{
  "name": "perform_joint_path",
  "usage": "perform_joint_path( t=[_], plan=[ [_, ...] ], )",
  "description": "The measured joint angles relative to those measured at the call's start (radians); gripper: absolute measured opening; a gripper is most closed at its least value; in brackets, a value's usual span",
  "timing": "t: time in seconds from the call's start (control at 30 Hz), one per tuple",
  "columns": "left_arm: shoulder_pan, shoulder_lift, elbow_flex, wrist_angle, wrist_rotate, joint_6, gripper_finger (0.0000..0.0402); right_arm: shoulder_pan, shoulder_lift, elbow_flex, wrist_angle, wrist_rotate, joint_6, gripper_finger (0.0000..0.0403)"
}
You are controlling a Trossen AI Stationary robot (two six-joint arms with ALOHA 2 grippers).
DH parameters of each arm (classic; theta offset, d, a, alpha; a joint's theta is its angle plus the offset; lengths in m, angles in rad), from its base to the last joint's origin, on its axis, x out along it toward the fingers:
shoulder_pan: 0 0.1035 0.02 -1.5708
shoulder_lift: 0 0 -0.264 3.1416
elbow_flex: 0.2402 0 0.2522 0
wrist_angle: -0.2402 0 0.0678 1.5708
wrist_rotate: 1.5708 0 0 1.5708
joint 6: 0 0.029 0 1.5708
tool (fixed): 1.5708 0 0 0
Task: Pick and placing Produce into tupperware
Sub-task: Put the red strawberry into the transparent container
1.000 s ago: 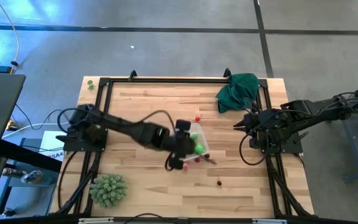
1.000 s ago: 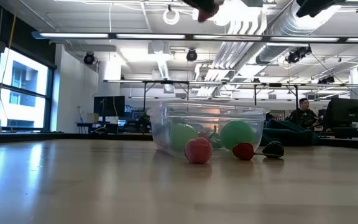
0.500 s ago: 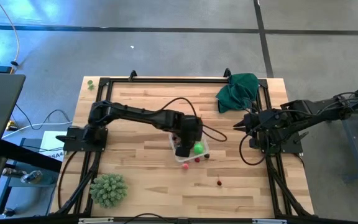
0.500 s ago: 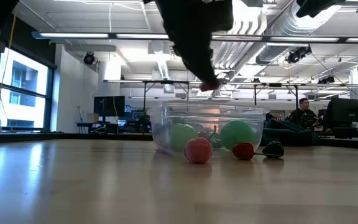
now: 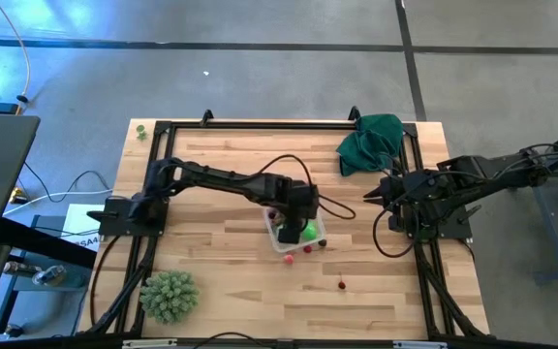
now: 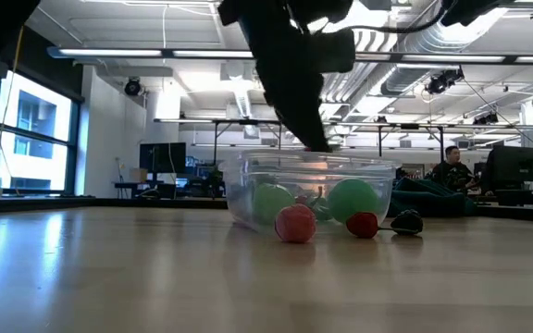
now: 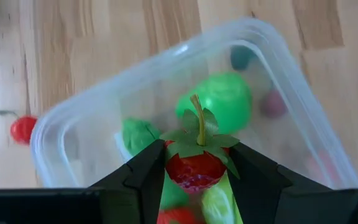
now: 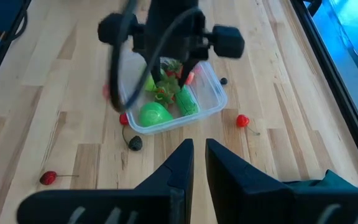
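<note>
The left gripper (image 7: 194,171) hangs directly over the tupperware (image 7: 291,93), its fingers clamped on a red strawberry (image 7: 194,168) with a green stalk. It should release only once low inside the walls (a high drop could bounce it out). Just outside the tupperware lie loose red berries (image 6: 295,224); farther beyond it, the right gripper (image 5: 371,197) waits with fingers nearly together, holding nothing.

Left pincer (image 5: 287,229) hides tupperware (image 5: 316,222) interior in high view; strawberry (image 7: 196,167) covers produce below.
</note>
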State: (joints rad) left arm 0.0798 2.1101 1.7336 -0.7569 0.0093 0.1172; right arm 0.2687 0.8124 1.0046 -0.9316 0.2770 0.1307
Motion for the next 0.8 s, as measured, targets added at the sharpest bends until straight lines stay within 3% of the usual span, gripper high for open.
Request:
perform_joint_path(
  t=[0.8],
  plan=[
    [0.032, 0.067, -0.001, 0.003, 0.112, 0.033, 0.0152, 0.0, 0.0, 0.0, 0.001, 0.0, 0.0, 0.0032]
  ],
)
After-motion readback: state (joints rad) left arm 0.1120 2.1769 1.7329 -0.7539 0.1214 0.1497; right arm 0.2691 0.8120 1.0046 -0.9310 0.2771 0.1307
